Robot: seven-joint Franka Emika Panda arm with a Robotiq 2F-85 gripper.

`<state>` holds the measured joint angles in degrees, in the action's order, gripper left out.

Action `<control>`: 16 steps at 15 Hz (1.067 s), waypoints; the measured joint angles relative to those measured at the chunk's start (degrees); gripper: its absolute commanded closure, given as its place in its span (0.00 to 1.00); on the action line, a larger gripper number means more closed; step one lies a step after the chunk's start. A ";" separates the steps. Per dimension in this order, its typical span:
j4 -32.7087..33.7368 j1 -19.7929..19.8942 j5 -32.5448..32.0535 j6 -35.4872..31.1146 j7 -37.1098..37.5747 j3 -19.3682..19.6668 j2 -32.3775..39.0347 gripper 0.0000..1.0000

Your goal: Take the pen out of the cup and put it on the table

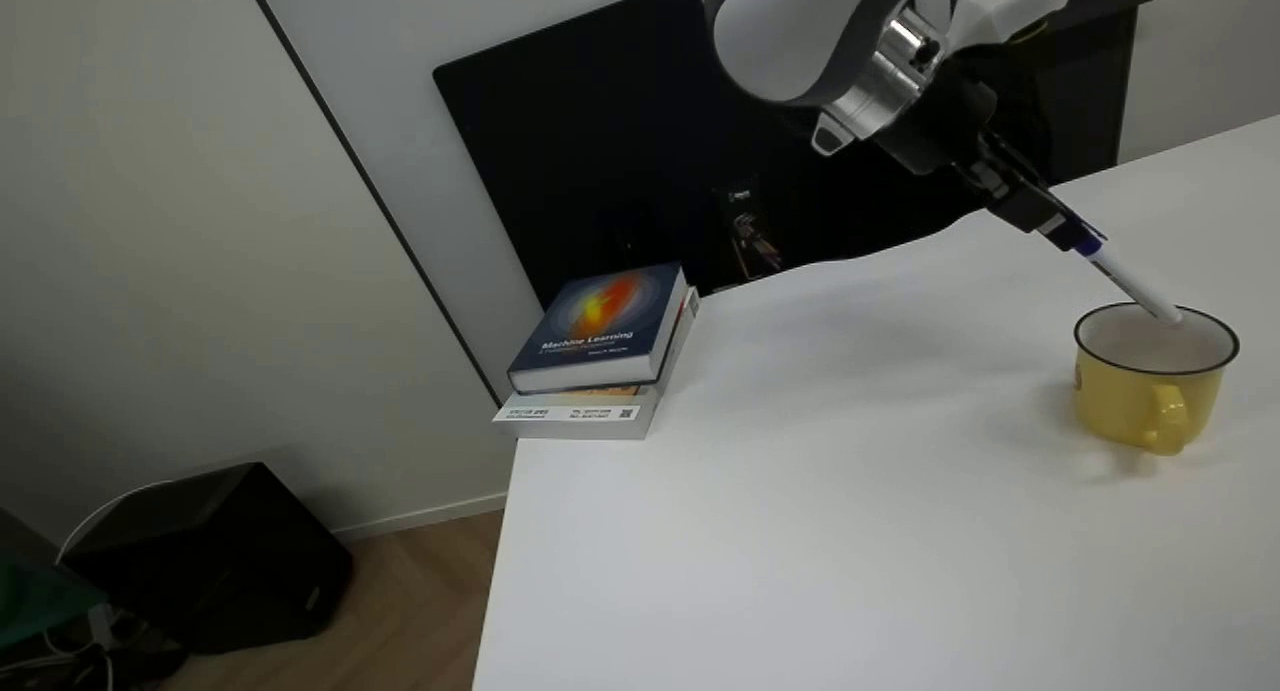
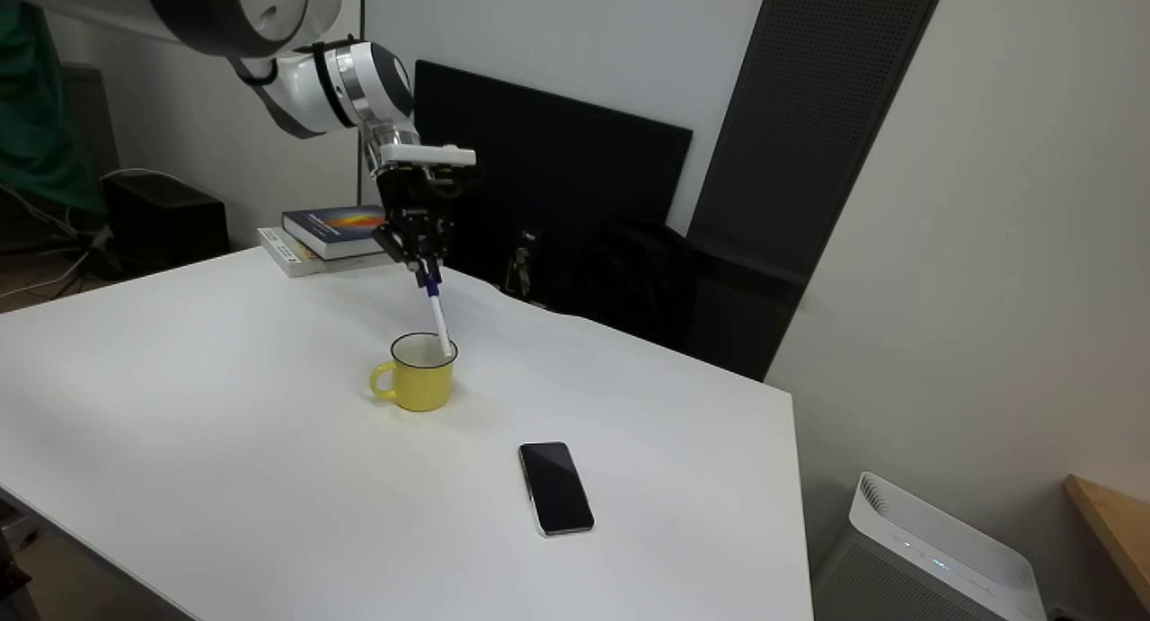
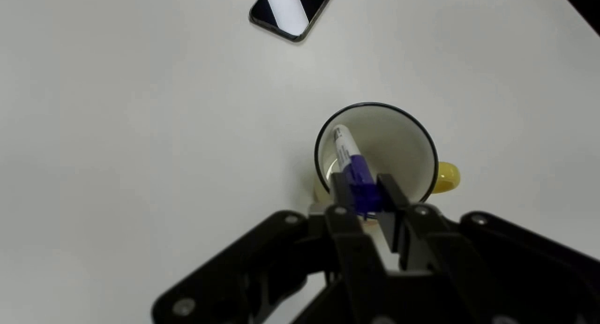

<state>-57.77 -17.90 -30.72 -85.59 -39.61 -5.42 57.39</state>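
Observation:
My gripper (image 1: pixel 1072 235) is shut on the blue end of the pen (image 1: pixel 1130 283), above the cup (image 1: pixel 1130 406). The pen slants down, and its pale lower end shows at the cup's opening, near the rim. I cannot tell whether that end is just above or just below the rim. In an exterior view the gripper (image 2: pixel 429 278) holds the pen (image 2: pixel 438 320) over the yellow cup (image 2: pixel 424 389). In the wrist view the fingers (image 3: pixel 363 185) pinch the pen (image 3: pixel 347 148) over the cup (image 3: pixel 408 146). The cup stands upright on the white table (image 1: pixel 800 551).
A black phone (image 2: pixel 557 491) lies on the table near the cup and also shows in the wrist view (image 3: pixel 286 12). Stacked books (image 1: pixel 600 341) lie at a table corner. A black panel (image 1: pixel 620 161) stands behind the table edge.

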 measured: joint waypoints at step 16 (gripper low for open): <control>-15.94 5.41 6.34 -10.95 8.50 -0.08 -18.16 0.95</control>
<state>-73.72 -12.49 -24.39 -96.54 -31.12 -5.49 39.23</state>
